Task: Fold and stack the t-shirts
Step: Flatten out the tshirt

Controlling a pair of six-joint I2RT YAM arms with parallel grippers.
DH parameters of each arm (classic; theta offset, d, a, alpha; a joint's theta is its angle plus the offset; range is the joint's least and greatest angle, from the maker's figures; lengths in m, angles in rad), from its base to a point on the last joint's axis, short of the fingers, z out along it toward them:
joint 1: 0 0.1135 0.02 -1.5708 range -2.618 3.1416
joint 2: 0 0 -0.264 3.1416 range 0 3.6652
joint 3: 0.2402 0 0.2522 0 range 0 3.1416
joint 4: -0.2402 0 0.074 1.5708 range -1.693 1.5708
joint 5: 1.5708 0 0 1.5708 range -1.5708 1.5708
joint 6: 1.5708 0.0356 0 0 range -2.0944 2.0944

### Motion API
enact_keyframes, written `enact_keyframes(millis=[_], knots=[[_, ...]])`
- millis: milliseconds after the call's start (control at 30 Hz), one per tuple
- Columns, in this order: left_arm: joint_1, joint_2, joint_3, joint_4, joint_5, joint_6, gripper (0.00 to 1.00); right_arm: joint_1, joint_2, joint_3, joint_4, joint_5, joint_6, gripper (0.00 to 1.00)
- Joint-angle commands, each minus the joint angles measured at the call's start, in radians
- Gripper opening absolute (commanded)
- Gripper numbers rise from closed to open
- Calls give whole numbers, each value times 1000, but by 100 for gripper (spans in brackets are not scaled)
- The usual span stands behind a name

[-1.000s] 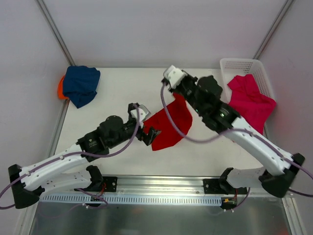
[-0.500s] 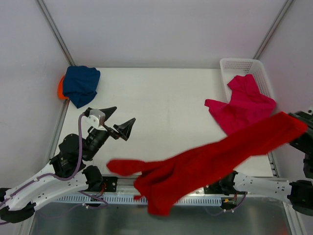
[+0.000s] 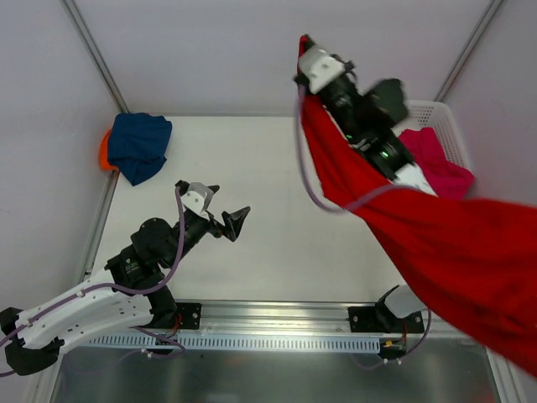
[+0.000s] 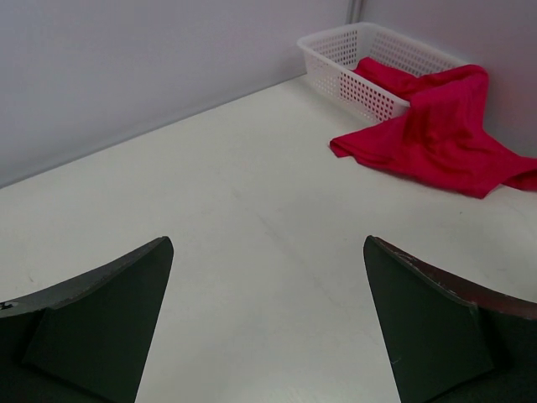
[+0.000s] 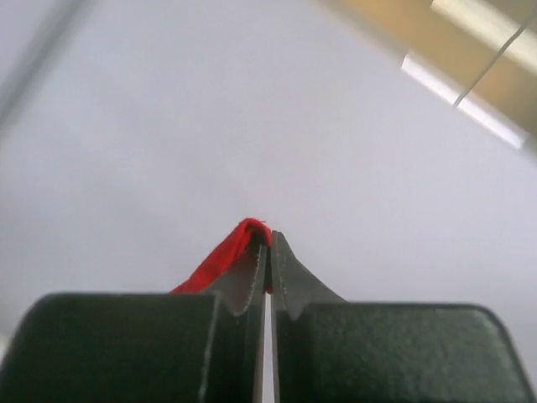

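Observation:
My right gripper [image 3: 305, 49] is raised high at the back, shut on an edge of the bright red t-shirt [image 3: 419, 235]. The shirt hangs down and sweeps toward the front right. In the right wrist view a fold of the red t-shirt [image 5: 220, 257] sticks out between the closed jaws of the right gripper [image 5: 268, 241]. My left gripper [image 3: 231, 201] hovers open over the table's left middle, nothing in it [image 4: 267, 243]. The navy t-shirt [image 3: 138, 144] lies on the orange one [image 3: 103, 152] at the back left. The magenta-pink t-shirt [image 3: 438, 161] [image 4: 436, 126] hangs out of the basket.
A white lattice basket [image 3: 417, 112] [image 4: 342, 65] stands at the back right corner. Grey walls close in the table on three sides. A metal rail [image 3: 268, 323] with the arm bases runs along the near edge.
The right arm has swung up and back, carrying the red t-shirt from low across the front to high at the back. The left gripper, still open, has shifted slightly right.

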Motion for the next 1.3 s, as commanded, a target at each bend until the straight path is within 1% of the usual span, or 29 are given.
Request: enact_keyframes(millis=[0,33,67,100,133,167,233,267,300,333,367,400,633,767,867,900,967,1000,1067,1100,1133,1167,1233,1267], knots=[[-5,-18,-4,73,16,-2,99,-247,237,-15,-152,240,197,0],[-5,-18,-6,74,15,3,99,-287,287,55,-289,272,315,0],[-5,-18,-4,73,13,11,99,-315,392,106,-392,356,371,0],[-5,-18,-3,70,10,14,99,-359,430,143,-480,366,423,0],[-5,-18,-1,65,6,14,99,-373,450,154,-593,357,469,0],[-5,-16,0,67,4,18,99,-382,455,95,-606,333,545,0],[-5,-7,2,67,2,20,99,-392,432,-7,-576,361,597,0],[-5,-4,3,67,5,21,99,-396,430,-63,-576,447,609,0],[-5,4,5,67,9,20,99,-398,439,-78,-579,519,594,0],[-5,7,6,65,16,17,99,-396,447,-84,-591,590,568,0],[-5,13,8,67,21,17,99,-404,450,-99,-591,692,516,0],[-5,17,8,65,24,15,99,-412,443,-108,-590,719,502,0],[-5,22,6,70,48,-6,99,-476,303,-193,-590,684,531,0],[-5,34,-4,74,50,-23,99,-478,259,-240,-599,717,538,0],[-3,121,-14,111,62,-37,99,-479,210,-291,-591,742,548,0],[-3,193,-12,129,100,-82,99,-482,194,-315,-580,745,560,0],[-3,276,9,149,151,-119,99,-493,150,-337,-574,727,571,0],[-3,354,16,166,197,-139,99,-496,140,-343,-571,721,575,1],[-3,452,31,235,246,-207,99,-507,128,-352,-571,718,574,0],[-3,482,40,261,315,-254,99,-507,127,-355,-573,736,568,0],[-3,511,46,310,353,-276,99,-513,122,-360,-576,747,565,0],[-3,571,63,332,430,-320,99,-518,108,-374,-574,748,566,0],[-3,635,83,375,487,-363,99,-539,94,-400,-571,731,586,0],[-5,707,91,387,510,-383,99,-548,87,-406,-571,724,594,0]])
